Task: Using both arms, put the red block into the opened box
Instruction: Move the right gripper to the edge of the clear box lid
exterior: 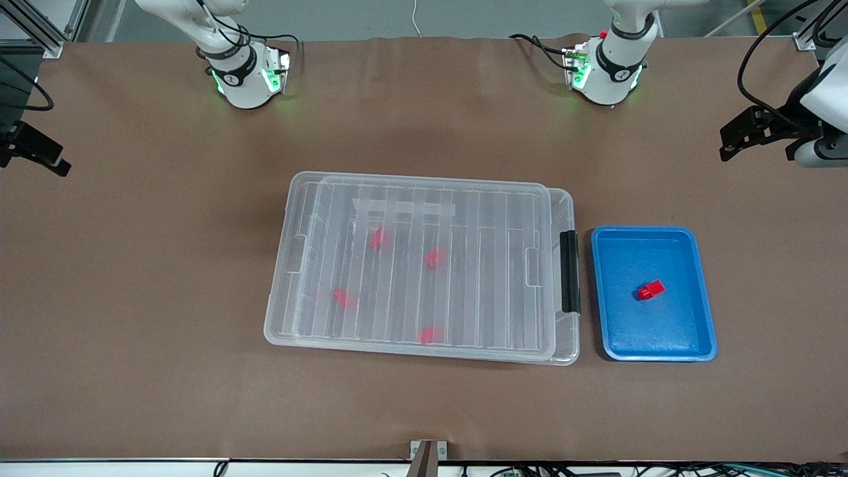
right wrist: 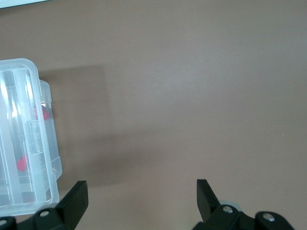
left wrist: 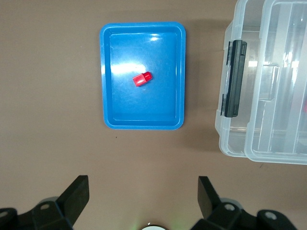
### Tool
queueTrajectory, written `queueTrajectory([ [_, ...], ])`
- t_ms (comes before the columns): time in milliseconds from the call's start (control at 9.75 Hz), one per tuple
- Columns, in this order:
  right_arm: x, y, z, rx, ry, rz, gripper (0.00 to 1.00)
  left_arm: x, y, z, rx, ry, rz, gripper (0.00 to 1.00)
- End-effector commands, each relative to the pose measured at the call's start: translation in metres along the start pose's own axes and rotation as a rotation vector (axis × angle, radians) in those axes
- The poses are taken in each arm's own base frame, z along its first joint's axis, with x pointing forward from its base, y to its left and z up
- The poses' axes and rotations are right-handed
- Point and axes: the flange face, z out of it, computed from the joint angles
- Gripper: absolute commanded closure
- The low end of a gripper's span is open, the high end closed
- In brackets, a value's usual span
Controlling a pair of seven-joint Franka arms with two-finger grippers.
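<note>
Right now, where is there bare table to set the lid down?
Bare table lies between the box and the front camera, and from the box toward the right arm's end. It is tight only between the box's latch and the blue tray holding the red block.

The scene is viewed from a high camera facing the 2 arm bases at the frame's top. The table is looked down on from well above by both wrist cameras. The blue tray (left wrist: 142,122) and the box (left wrist: 268,81) are shared by the left wrist and front views; only the box's end is caught by the right wrist view.
</note>
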Motion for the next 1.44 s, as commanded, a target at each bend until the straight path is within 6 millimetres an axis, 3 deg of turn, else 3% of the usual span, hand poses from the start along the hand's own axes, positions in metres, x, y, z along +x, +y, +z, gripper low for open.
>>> queueTrajectory([
  [0,0.001,0.003,-0.003,0.016,0.003,-0.003,0.0,0.007,0.002,0.013,0.013,-0.029,0.008,0.0],
  [205,0.003,0.001,0.0,0.014,0.001,-0.008,0.0,0.008,-0.004,0.009,0.01,-0.019,-0.002,0.0],
  [308,0.012,-0.01,0.019,0.008,-0.038,-0.026,0.0,0.011,-0.005,0.014,0.009,-0.027,0.0,0.0],
  [513,0.016,-0.054,0.041,0.003,-0.076,-0.094,0.0,0.018,-0.006,0.029,0.006,-0.056,0.0,0.0],
  [923,0.041,-0.169,0.141,-0.008,-0.126,-0.209,0.0,0.033,-0.009,0.047,0.003,-0.061,-0.005,0.0],
  [1128,0.044,-0.227,0.211,0.003,-0.139,-0.188,0.0,0.066,-0.016,0.092,-0.008,-0.066,-0.013,0.0],
  [1231,0.041,-0.239,0.243,0.016,-0.118,-0.196,0.0,0.08,-0.016,0.117,-0.007,-0.077,-0.011,0.0],
  [1333,0.036,-0.239,0.271,0.021,-0.102,-0.198,0.0,0.093,-0.017,0.136,-0.011,-0.073,-0.01,0.0],
])
